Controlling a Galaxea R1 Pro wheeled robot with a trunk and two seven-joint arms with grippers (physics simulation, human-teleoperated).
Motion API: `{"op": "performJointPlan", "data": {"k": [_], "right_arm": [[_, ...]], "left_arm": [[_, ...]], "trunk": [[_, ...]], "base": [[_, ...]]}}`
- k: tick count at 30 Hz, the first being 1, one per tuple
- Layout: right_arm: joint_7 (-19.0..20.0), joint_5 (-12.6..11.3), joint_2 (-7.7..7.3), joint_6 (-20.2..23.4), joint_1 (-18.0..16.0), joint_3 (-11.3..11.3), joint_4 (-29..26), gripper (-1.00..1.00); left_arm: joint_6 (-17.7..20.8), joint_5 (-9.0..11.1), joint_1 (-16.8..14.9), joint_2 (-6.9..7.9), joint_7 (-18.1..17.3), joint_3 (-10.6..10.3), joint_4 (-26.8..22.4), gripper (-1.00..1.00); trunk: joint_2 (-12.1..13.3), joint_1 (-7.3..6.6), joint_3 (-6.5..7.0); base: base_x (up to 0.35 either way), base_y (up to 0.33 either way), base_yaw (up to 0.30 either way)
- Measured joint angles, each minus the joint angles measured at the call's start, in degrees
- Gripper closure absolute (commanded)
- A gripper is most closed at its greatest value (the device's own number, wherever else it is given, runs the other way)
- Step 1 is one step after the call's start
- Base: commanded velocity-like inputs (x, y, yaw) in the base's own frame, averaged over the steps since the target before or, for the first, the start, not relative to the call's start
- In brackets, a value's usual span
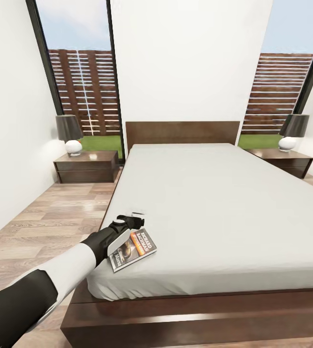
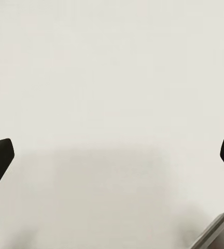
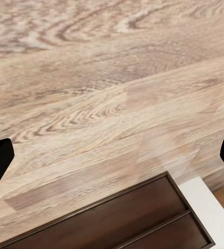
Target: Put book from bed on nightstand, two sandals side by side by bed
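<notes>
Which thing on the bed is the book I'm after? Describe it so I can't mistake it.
Start at the bed, the large dark-framed platform with a pale mattress filling the room's middle. Go to its near corner on the robot's left, where the left gripper reaches over the mattress. The book lies flat there: a thin dark paperback with an orange band and white lettering, the one coloured item on the plain sheet.

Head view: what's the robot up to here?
The left arm is stretched over the near left corner of the bed, with the left gripper open just above the mattress beside the book. The book lies flat on the bed, not yet gripped. Both nightstands, left and right, each carry a lamp. The right gripper is open, pointing at the wood floor.
</notes>
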Motion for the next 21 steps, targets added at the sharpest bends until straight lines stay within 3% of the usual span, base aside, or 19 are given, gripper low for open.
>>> {"op": "performJointPlan", "data": {"k": [13, 21], "right_arm": [[-0.06, 0.17, -0.12, 0.01, -1.63, -0.85, 0.02, -1.00], [-0.07, 0.21, -0.16, 0.02, -2.13, -1.00, 0.05, -1.00]], "left_arm": [[2.69, -0.12, 3.26, -0.92, -3.25, 0.18, -1.32, -1.00], [3.27, -1.22, 4.19, -1.12, -4.49, 0.43, -1.93, -1.00]], "trunk": [[0.00, 0.00, 0.00], [-0.01, -0.01, 0.01]], "base": [[0.000, 0.000, 0.000], [0.000, 0.000, 0.000]]}}
